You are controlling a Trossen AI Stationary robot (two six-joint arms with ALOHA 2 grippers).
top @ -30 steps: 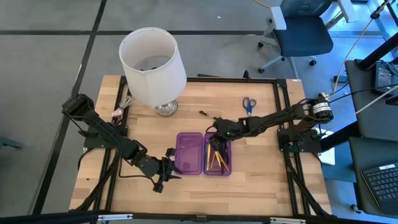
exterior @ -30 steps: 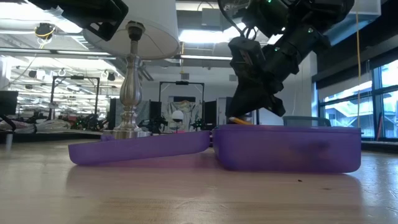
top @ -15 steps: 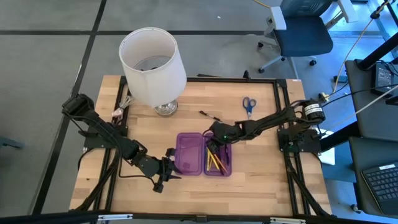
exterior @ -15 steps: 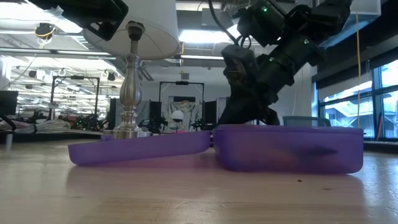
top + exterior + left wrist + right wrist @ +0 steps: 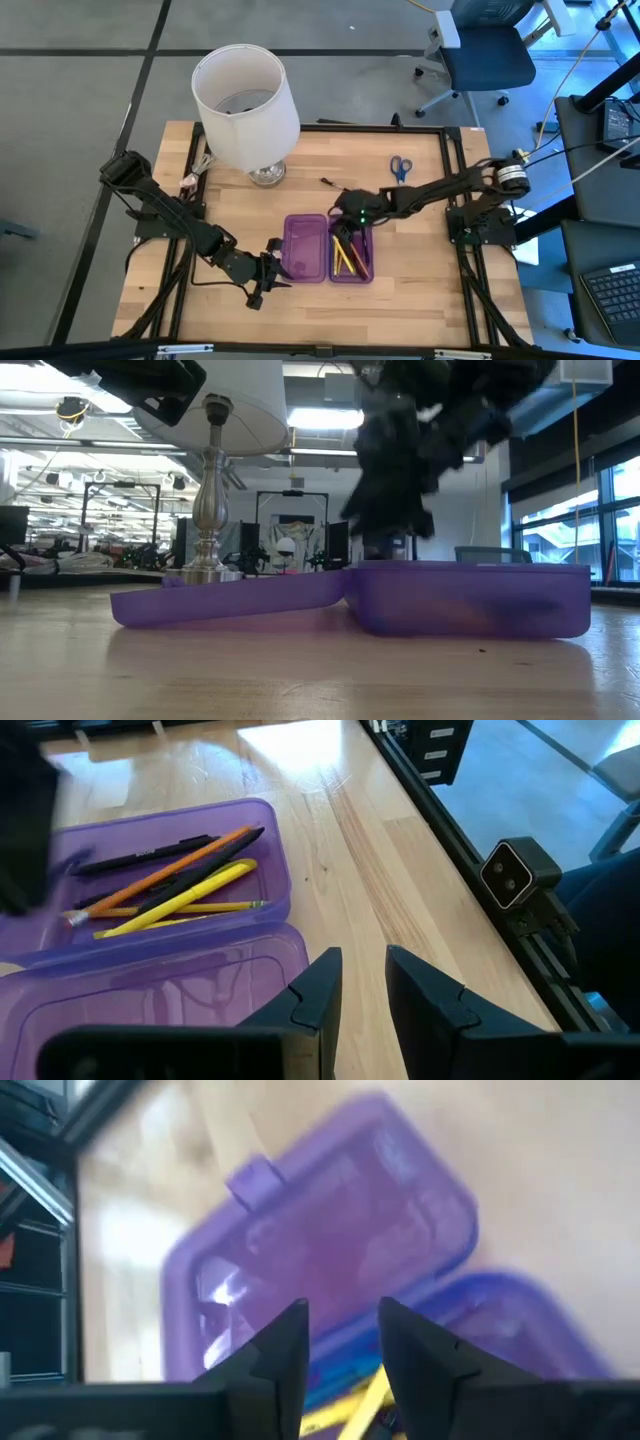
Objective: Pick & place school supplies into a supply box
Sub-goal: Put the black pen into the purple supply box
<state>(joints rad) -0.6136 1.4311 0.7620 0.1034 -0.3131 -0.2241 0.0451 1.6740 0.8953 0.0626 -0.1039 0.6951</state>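
Lifted clear since a second ago, the right gripper (image 5: 345, 218) now hangs over the twelve o'clock end of the supply box (image 5: 328, 246), its fingers spread with a gap and nothing between them — apparently just after letting a pencil drop. Pens and pencils (image 5: 170, 885) lie lengthwise in the right-hand half of the box, where they fit its long side. At seven o'clock from the box the left gripper (image 5: 268, 280) waits well above the bench (image 5: 420, 280), fingers nearly together and empty. Blue-handled scissors (image 5: 400, 167) and a dark pen (image 5: 333, 184) remain out on the bench toward one o'clock.
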